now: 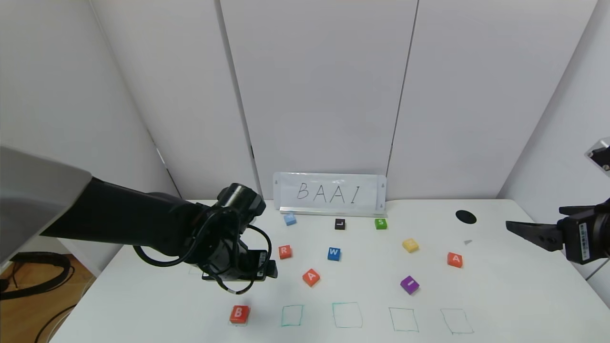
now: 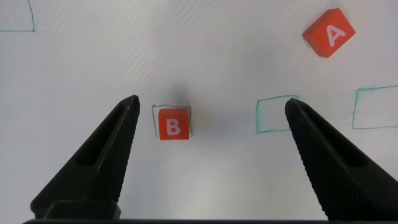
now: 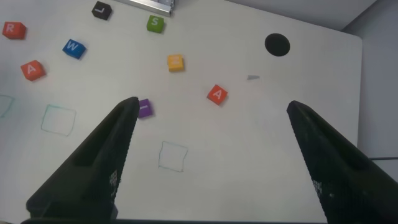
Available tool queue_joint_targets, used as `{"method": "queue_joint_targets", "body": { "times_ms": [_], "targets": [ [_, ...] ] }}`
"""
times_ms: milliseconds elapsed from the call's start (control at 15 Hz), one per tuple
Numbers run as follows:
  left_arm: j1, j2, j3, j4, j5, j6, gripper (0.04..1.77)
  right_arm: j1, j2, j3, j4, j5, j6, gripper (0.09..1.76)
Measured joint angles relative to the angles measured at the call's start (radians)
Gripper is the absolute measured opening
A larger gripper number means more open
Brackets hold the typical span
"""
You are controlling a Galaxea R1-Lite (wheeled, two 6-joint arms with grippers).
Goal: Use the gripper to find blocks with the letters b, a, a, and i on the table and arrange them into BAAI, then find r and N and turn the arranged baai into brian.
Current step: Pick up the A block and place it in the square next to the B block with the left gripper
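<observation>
Left end effector (image 2: pixel 211 124), jaws spread wide and holding nothing, hovers above the B block (image 1: pixel 239 314), which sits in the first green square on the desk (image 1: pixel 500 295). The right end effector (image 1: pixel 526 232), also wide, is parked at the desk's right edge. Risk: reaching for the near A block (image 1: pixel 311 277) could nudge the R block (image 1: pixel 285 251) or knock B out of its square.

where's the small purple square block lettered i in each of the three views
Head view: small purple square block on the white table, right of centre, beyond the green drawn squares.
Left wrist view: not in it.
Right wrist view: purple block, partly behind a fingertip of the right gripper.
Shared landmark: orange-red A block nearby.
</observation>
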Motion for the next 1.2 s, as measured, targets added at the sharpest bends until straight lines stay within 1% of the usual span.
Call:
{"method": "queue_joint_targets", "body": {
  "times_ms": [200,333,600,733,867,1000,1067,1200],
  "targets": [
    [-0.028,0.011,-0.114,0.125,-0.003,0.031,1.68,0.015,-0.004,0.006,-0.001,-0.019,0.0,1.71],
    [-0.05,0.031,-0.159,0.136,-0.005,0.096,1.69,0.017,-0.007,0.007,-0.001,-0.019,0.001,1.71],
    [-0.075,0.074,-0.19,0.123,-0.016,0.225,1.7,0.034,-0.009,0.012,0.0,-0.021,0.0,1.71],
    [-0.077,0.097,-0.218,0.12,-0.019,0.31,1.7,0.055,-0.013,0.02,0.0,-0.029,0.0,1.71],
    [-0.074,0.115,-0.242,0.119,-0.06,0.391,1.7,0.079,-0.015,0.026,-0.001,-0.076,0.001,1.71],
    [-0.065,0.133,-0.257,0.119,-0.106,0.496,1.7,0.114,-0.017,0.033,-0.004,-0.123,0.004,1.71],
    [-0.058,0.145,-0.271,0.119,-0.126,0.541,1.7,0.129,-0.019,0.037,-0.005,-0.131,0.005,1.71],
    [-0.051,0.173,-0.309,0.125,-0.153,0.601,1.71,0.14,-0.023,0.039,-0.006,-0.133,0.006,1.71]
  ]
}}
